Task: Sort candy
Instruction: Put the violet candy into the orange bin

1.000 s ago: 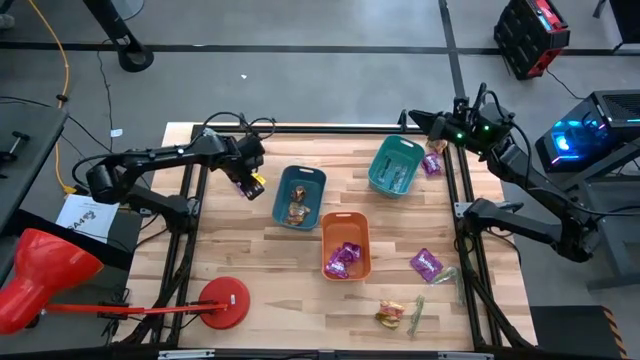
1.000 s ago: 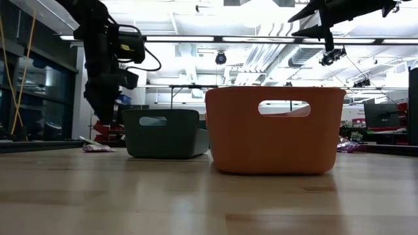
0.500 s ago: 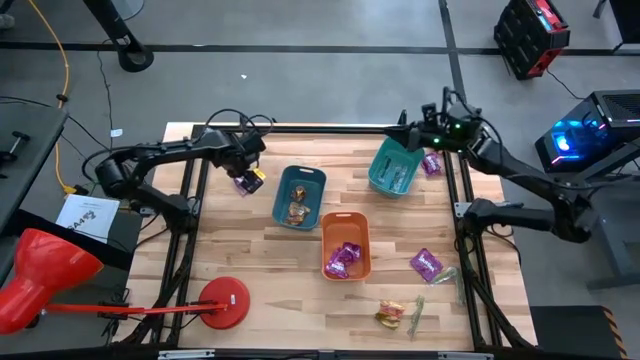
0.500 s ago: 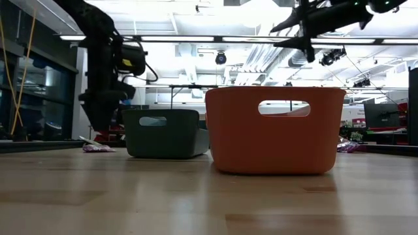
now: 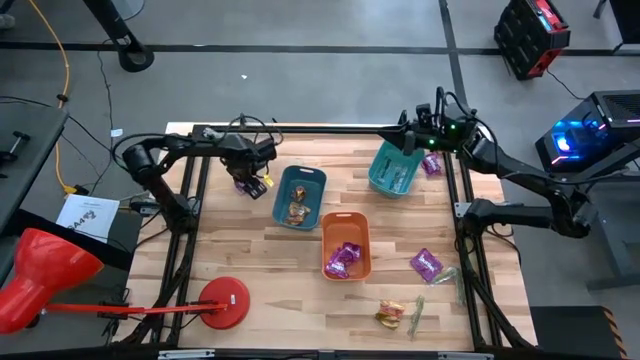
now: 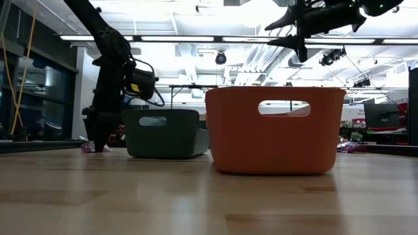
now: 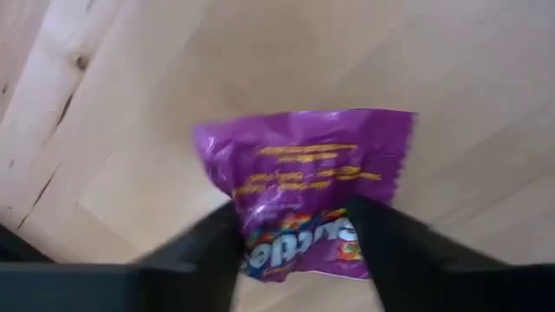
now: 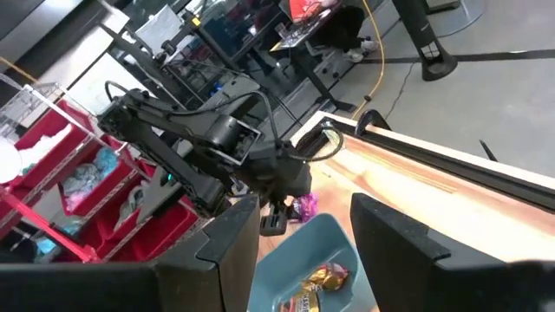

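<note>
A shiny purple packet [image 7: 303, 186] lies flat on the wood near the table's far left corner. My left gripper [image 5: 248, 180] is open and down at the table over it [image 6: 96, 145], one finger on each side of the packet's near end. My right gripper [image 5: 408, 138] is open and empty, high over the far rim of the light teal bin [image 5: 395, 166], which holds pale green sticks. The dark teal bin [image 5: 300, 196] holds gold-wrapped sweets. The orange bin [image 5: 346, 246] holds purple packets. My left gripper comes from above, pointing down, with its fingers [image 7: 212, 251] against the two side edges of the purple packet's printed end [image 7: 299, 243]. The packet lies flat on the table. Whether the fingers touch it, I cannot tell.
Loose sweets lie on the table's right side: a purple packet [image 5: 431, 163] beside the light teal bin, another [image 5: 426, 264] near the orange bin, a gold sweet [image 5: 389, 315] and green sticks [image 5: 416, 312] toward the near edge. A red round-based stand [image 5: 224, 301] sits near left.
My left gripper has come down from above the table until its fingers reach the wood around the purple packet, which has stayed lying there. My right gripper has moved toward the table's left and slightly lower, over the light teal bin's far rim.
</note>
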You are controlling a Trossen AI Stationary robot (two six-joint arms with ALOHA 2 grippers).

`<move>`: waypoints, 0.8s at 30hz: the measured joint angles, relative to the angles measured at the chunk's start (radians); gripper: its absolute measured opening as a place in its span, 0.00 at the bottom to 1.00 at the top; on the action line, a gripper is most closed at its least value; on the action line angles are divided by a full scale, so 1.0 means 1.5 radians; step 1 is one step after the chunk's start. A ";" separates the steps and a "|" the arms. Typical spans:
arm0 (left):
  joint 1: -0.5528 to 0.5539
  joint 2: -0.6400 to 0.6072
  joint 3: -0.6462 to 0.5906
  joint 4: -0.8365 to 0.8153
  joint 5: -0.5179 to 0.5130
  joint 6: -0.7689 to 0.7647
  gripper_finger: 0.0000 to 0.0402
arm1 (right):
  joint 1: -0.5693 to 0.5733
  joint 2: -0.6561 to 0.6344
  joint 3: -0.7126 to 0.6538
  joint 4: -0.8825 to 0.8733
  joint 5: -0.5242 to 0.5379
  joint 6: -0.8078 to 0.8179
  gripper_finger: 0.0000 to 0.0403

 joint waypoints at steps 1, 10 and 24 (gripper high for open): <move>-0.010 -0.011 -0.002 0.001 -0.006 -0.007 0.36 | 0.000 0.000 0.000 0.000 -0.003 -0.005 0.44; -0.046 -0.264 0.015 0.007 -0.041 -0.083 0.02 | -0.006 -0.074 0.000 0.007 -0.010 -0.017 0.44; -0.146 -0.146 0.196 0.350 0.106 -0.030 0.00 | -0.006 -0.191 0.000 0.005 0.010 0.016 0.44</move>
